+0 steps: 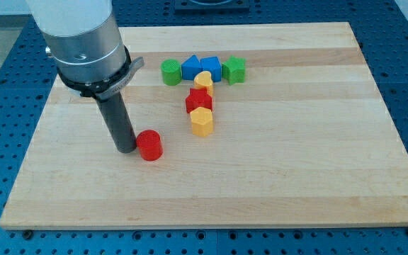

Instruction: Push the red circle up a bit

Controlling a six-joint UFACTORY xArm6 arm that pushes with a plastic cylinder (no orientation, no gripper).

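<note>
Just right of my tip [127, 149]: upright red circle [149, 145].

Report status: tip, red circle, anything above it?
My tip touching the red circle on its left side. Circle apart from other blocks. Yellow block and red block up and right, off the straight-up path.

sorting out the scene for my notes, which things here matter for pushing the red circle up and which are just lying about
In the job:
red circle
my tip, touching the circle's side on the view's left

Just lying about:
green blocks and
blue blocks and
yellow heart
red block
yellow hexagon
</note>
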